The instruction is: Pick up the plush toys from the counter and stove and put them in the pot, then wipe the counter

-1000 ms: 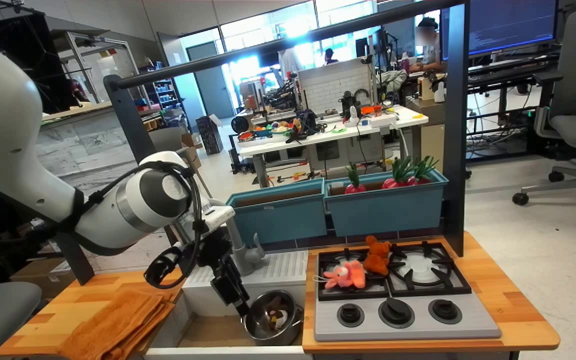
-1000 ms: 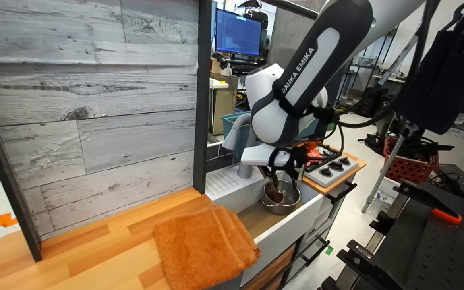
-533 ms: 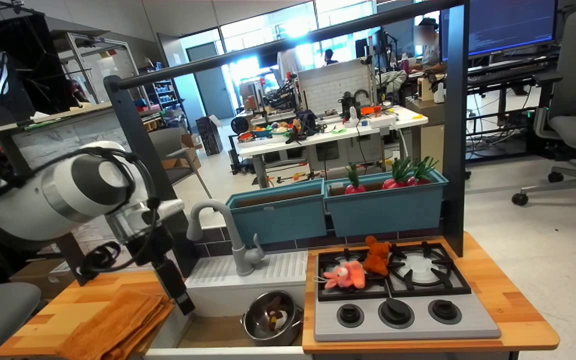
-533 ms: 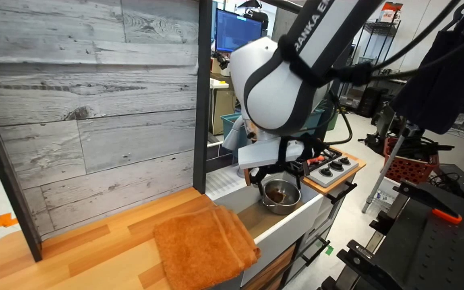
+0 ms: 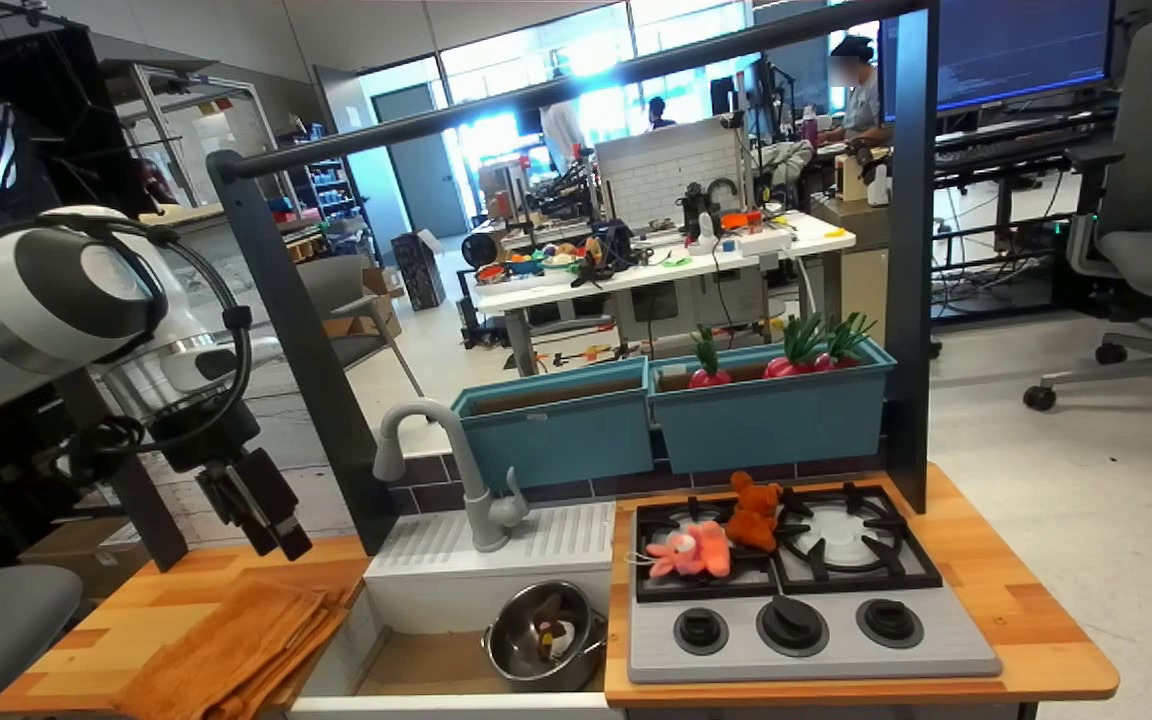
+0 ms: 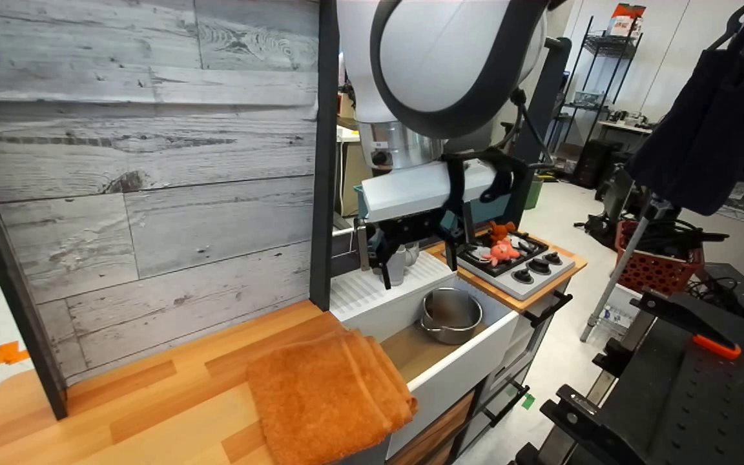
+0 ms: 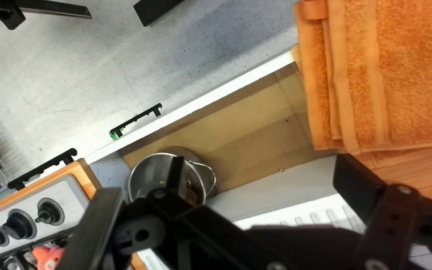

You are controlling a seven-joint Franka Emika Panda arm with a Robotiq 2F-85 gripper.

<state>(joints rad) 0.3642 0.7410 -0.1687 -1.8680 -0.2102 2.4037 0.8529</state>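
1. The coral-pink plush toy (image 5: 696,555) looks lumpy and soft, with a pale round patch near one end and a thin white loop trailing from it. It lies on the stove (image 5: 951,650), on the part closest to the edge of the counter (image 5: 1036,640) that borders the sink (image 5: 431,665).
2. The rust-orange plush toy (image 5: 754,514), with a rounded ear and a darker coat, is just beside it, nearer the counter's back edge.
3. The pot (image 6: 449,336) is round, shiny steel, with side handles. It stands in the sink, near the edge of the stove's stretch of counter.
4. Brown, white and yellow contents (image 5: 557,638) show inside the pot in an exterior view; whether one toy or more, I cannot tell. In an exterior view the pot's inside (image 6: 451,309) is blurred, and in the wrist view a finger (image 7: 176,176) covers part of it.
5. The gripper (image 6: 420,276) hangs in the air, well apart from the toys on the stove, its fingers spread wide. In an exterior view the gripper (image 5: 278,546) is seen side-on and they nearly overlap.
6. The orange cloth (image 6: 330,387) lies folded at the corner where the counter's front edge meets the sink, drooping over. Its woven bands are clearest in the wrist view.
7. Red radishes (image 5: 791,366) in a planter (image 5: 771,430), behind the counter's back edge, show only in an exterior view.
8. The wrist view catches just part of the coral-pink toy.
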